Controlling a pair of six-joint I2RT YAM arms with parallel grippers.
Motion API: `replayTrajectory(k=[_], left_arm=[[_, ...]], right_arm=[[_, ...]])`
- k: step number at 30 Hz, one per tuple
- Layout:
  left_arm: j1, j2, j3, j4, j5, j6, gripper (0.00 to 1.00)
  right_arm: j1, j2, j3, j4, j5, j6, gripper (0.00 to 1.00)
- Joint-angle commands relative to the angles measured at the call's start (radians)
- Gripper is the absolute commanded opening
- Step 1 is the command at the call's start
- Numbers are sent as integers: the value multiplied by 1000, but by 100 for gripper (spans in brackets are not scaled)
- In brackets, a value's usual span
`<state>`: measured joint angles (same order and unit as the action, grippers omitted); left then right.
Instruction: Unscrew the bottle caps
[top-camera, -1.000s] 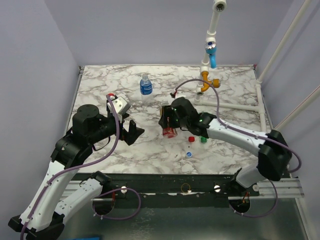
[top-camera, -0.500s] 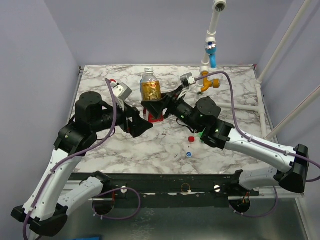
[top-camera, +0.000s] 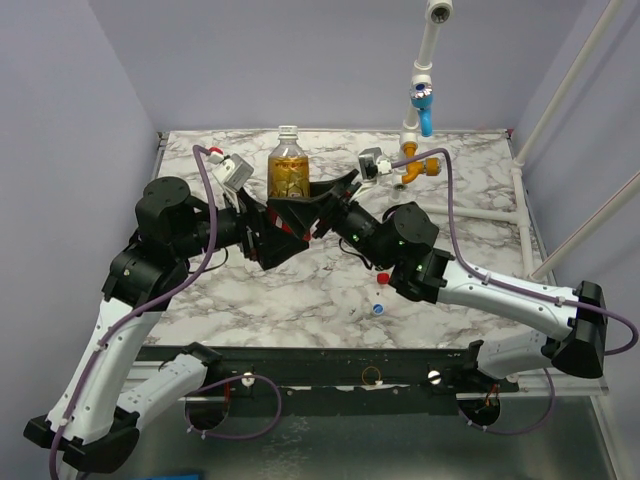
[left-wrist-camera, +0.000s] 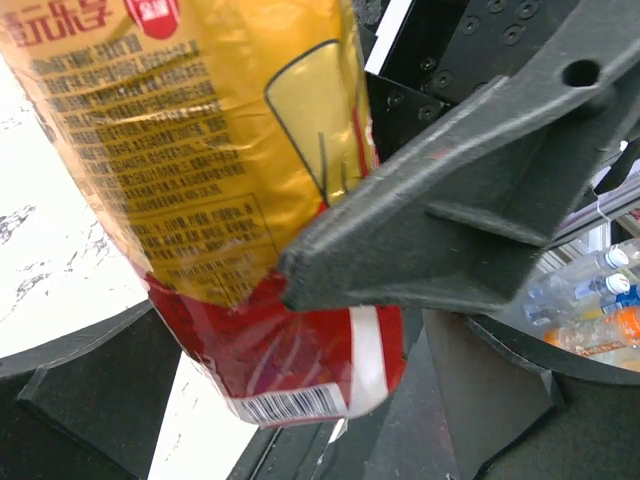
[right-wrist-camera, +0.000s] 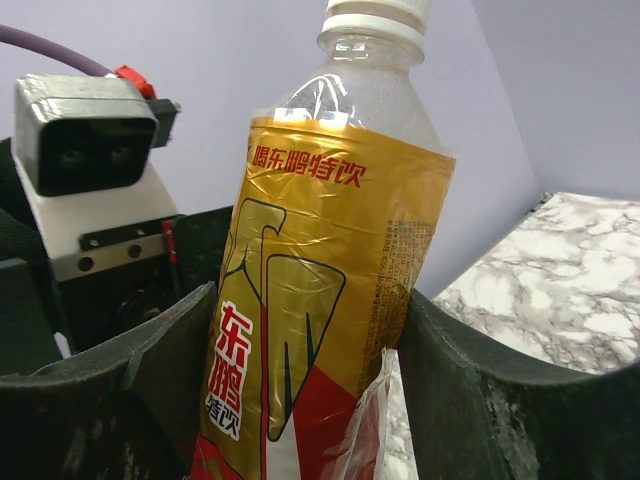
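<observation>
Raised and swung leftward since a moment ago, the amber bottle (top-camera: 288, 175) stands upright, clamped low in the right gripper (top-camera: 305, 212). Its white cap (top-camera: 288, 131) sits well above the wide-open left gripper (top-camera: 268, 232), which waits beside the base.

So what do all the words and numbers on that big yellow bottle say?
"喝东鹏特饮": red, across the top of the gold label on the bottle.
"东鹏特饮": running down the label's front.
"壹元乐享": label edge, left wrist view.
Fine print and barcode digits: too small to read.
</observation>
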<state>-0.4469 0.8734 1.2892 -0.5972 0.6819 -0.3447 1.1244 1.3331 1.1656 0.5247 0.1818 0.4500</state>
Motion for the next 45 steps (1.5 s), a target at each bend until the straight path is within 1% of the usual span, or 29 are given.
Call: replayTrajectory(k=[1, 2, 4, 7, 8, 9, 10, 14, 16, 20, 22, 28, 34, 38, 39, 42, 45], left_arm=[[2, -16, -31, 42, 46, 25, 98], [2, -17, -35, 44, 44, 39, 95], [2, -21, -39, 47, 42, 78, 84], [2, -27, -42, 53, -4, 107, 55], [2, -30, -41, 53, -15, 116, 47], [2, -33, -41, 55, -25, 124, 42], [3, -37, -41, 55, -25, 136, 40], [2, -55, -57, 53, -9, 171, 39], [2, -72, -69, 43, 18, 217, 39], [2, -100, -93, 14, 54, 335, 38], [2, -110, -105, -2, 72, 400, 38], [2, -126, -132, -45, 110, 501, 36], [2, -136, -131, -65, 106, 549, 35], [2, -135, -130, -74, 109, 571, 35], [2, -135, -132, -75, 110, 575, 35], [2, -133, -139, -79, 120, 587, 35], [2, -134, -143, -81, 117, 594, 35]], right_arm=[[21, 13, 13, 73, -25, 27, 61], [23, 13, 11, 77, -34, 32, 60], [22, 11, 11, 77, -52, 44, 61], [22, 0, -2, 80, -75, 53, 62], [22, -4, -4, 76, -76, 56, 63], [23, -8, -5, 70, -78, 53, 65], [23, -13, -6, 59, -78, 56, 68], [22, -48, 20, -23, -78, 37, 80], [22, -68, 57, -89, -91, 9, 85], [23, -74, 204, -307, -87, -65, 99], [22, -67, 274, -384, -110, -110, 100], [21, 25, 504, -634, -115, -188, 100], [21, 96, 642, -783, -98, -200, 96], [20, 117, 667, -829, -64, -188, 92], [18, 115, 662, -828, -61, -185, 89], [16, 89, 617, -774, -58, -176, 76], [15, 71, 592, -743, -69, -177, 60]])
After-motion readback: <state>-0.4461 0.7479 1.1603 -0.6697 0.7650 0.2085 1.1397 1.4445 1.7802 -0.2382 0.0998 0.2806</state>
